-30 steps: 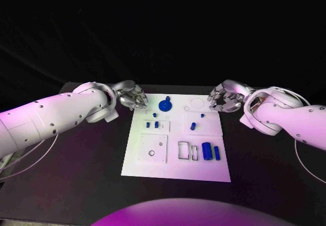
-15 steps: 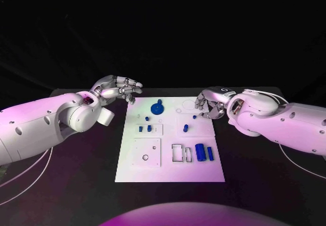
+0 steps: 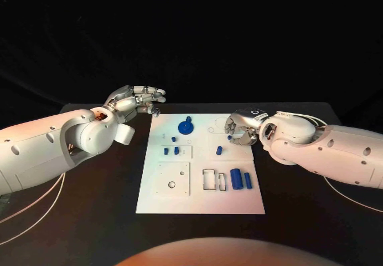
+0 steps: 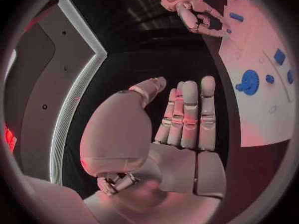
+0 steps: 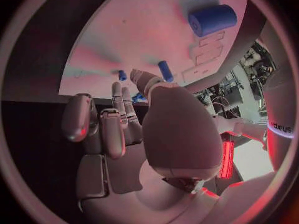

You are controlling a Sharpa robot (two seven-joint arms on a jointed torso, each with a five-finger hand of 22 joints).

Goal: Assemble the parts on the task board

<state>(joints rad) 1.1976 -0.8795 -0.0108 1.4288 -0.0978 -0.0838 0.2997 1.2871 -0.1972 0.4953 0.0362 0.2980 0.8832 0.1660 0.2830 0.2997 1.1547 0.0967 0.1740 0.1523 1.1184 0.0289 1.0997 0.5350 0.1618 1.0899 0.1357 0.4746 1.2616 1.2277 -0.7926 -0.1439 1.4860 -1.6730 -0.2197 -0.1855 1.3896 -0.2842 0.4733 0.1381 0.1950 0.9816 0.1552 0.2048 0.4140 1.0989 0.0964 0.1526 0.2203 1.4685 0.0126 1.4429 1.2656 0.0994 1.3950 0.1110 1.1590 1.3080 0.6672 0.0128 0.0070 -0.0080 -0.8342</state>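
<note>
The white task board (image 3: 200, 194) lies in the middle of the black table. At its far end sits a round blue gear-like part (image 3: 185, 127) (image 4: 250, 81). Small blue pegs (image 3: 171, 150) stand left of centre and another peg (image 3: 218, 149) (image 5: 165, 70) stands right of centre. Two blue cylinders (image 3: 241, 178) (image 5: 212, 19) lie side by side near the right edge. My left hand (image 3: 140, 100) (image 4: 181, 119) hovers off the board's far left corner with straight fingers and nothing in it. My right hand (image 3: 243, 127) (image 5: 118, 119) hangs over the board's far right part, its fingers loosely curved downward and holding nothing.
Rectangular cut-outs (image 3: 214, 179) and a square recess with small holes (image 3: 175, 178) mark the board's near half. Black table (image 3: 96, 210) surrounds the board on every side. Both white forearms reach in beside the board's far half.
The camera has shifted. My left hand has lifted away from the board's far left corner and straightened its fingers. My right hand has moved inward over the board's far right part.
</note>
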